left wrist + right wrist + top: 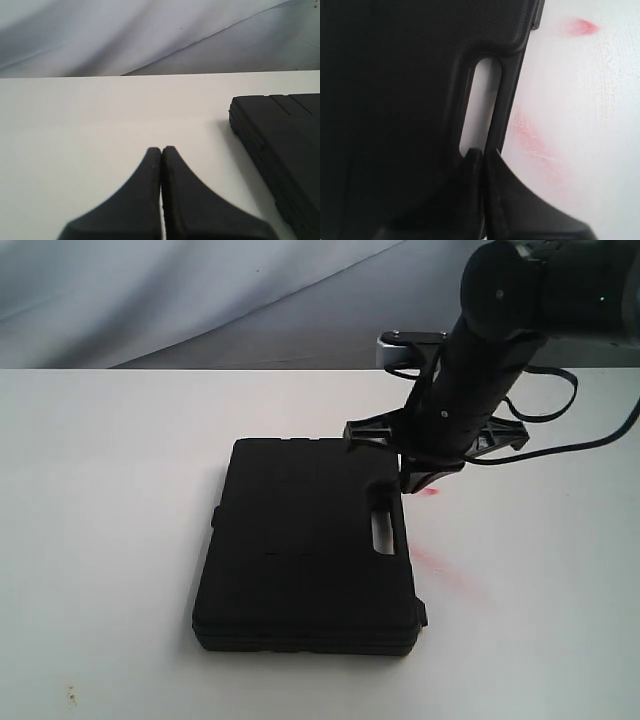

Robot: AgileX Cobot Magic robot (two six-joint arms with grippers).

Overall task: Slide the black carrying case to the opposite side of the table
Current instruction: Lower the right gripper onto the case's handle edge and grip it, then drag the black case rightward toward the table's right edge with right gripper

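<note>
The black carrying case [300,550] lies flat on the white table [100,490], its slotted handle [385,530] on the right edge. My right gripper [418,483] is shut and angled down at the case's far right corner, by the handle's far end. In the right wrist view its tips [483,151] meet at the end of the handle slot, beside the handle bar [502,100] of the case [395,100], with nothing between them. My left gripper [161,149] is shut over bare table [100,115]; a corner of the case [285,150] lies off to one side. The left arm is outside the exterior view.
Red smears [435,560] mark the table right of the handle, also visible as streaks [535,142] in the right wrist view. A grey cloth backdrop [200,290] hangs beyond the table's far edge. Small specks [70,695] dot the front left. Cables [560,410] trail from the right arm.
</note>
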